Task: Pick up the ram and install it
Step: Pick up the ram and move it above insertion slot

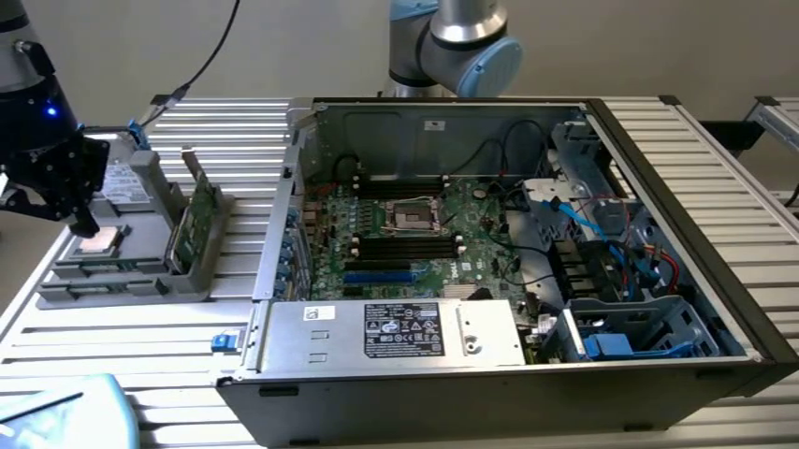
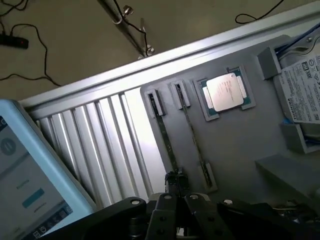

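Note:
Two thin dark strips stand on edge in the grey holder (image 1: 112,285) at the exterior view's left. Both sit low in front of the processor chip (image 1: 100,241) and look like ram (image 1: 183,234); a taller green board (image 1: 194,168) rises at the holder's right. From the wrist, both ram sticks appear edge-on in parallel slots of the holder (image 2: 235,140), with one nearer the silver chip (image 2: 226,91). My gripper (image 1: 85,224) hangs above the holder, shut and holding nothing. Its fingertips (image 2: 176,182) hover over one end of the slot farther from the chip.
The open computer case (image 1: 699,187) fills the middle and the exterior view's right, with the motherboard (image 1: 425,224) and its dark memory slots (image 1: 406,245) exposed. A hard drive (image 2: 302,90) sits in the holder. A light-blue screen device (image 1: 63,412) lies at the table's front corner.

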Controlling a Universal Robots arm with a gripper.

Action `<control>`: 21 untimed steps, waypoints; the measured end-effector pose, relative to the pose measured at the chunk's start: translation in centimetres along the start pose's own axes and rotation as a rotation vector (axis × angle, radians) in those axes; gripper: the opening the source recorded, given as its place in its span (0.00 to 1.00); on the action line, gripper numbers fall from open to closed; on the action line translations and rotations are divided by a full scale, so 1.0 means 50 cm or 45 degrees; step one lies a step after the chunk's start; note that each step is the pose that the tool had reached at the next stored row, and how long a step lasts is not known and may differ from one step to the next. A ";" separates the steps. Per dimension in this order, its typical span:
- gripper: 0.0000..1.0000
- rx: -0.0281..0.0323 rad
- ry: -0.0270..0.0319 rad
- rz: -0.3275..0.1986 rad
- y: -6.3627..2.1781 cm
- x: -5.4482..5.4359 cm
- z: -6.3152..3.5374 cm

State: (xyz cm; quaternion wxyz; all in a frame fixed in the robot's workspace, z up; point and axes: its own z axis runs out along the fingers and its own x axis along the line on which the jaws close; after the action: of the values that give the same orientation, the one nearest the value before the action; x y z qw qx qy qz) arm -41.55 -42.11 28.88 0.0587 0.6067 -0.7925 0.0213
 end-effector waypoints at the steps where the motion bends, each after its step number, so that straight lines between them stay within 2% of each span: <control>1: 0.11 0.0025 -0.0005 -0.023 0.000 0.000 0.001; 5: 0.11 0.0115 -0.0001 -0.112 0.000 0.000 0.002; 10: 0.11 0.0193 -0.0130 -0.215 0.000 0.000 0.003; 13: 0.11 0.0198 -0.0251 -0.267 0.000 0.000 0.003; 14: 0.11 0.0167 -0.0322 -0.275 0.001 0.000 0.003; 16: 0.11 0.0031 -0.0472 -0.283 0.006 0.001 0.003; 17: 0.11 -0.0053 -0.0489 -0.285 0.008 0.002 0.003; 19: 0.11 -0.0235 -0.0465 -0.287 0.010 0.002 0.003; 21: 0.11 -0.0249 -0.0462 -0.288 0.010 0.002 0.003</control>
State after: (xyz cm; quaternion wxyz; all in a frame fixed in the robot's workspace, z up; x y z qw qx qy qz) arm -42.08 -42.10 28.76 0.0523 0.6918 -0.7202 -0.0042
